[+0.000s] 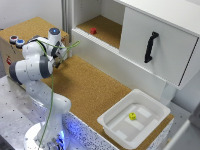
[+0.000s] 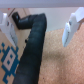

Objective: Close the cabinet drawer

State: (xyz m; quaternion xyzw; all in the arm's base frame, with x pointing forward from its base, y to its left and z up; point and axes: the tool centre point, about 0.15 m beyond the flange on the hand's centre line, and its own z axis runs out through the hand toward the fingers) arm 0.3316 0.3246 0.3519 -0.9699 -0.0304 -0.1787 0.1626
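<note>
The low wooden box [image 1: 31,27] with a cork top and round coloured buttons [image 1: 16,40] stands at the exterior view's far left. My arm's wrist [image 1: 54,36] hangs right in front of the box. In the blurred wrist view, my gripper [image 2: 39,25] is open, its white fingers [image 2: 72,26] set wide apart with a black handle between them. A light-brown plywood face with a blue and white pattern [image 2: 7,56] lies beside one finger. I cannot tell whether it is the drawer front. The black handle [image 2: 33,47] crosses the view.
A large white cupboard stands at the back, with a black-handled door [image 1: 150,47] and a red object [image 1: 93,31] in its open bay. A white plastic tub [image 1: 116,127] holding a small yellow item [image 1: 132,116] sits at the cork table's [image 1: 95,87] near right corner.
</note>
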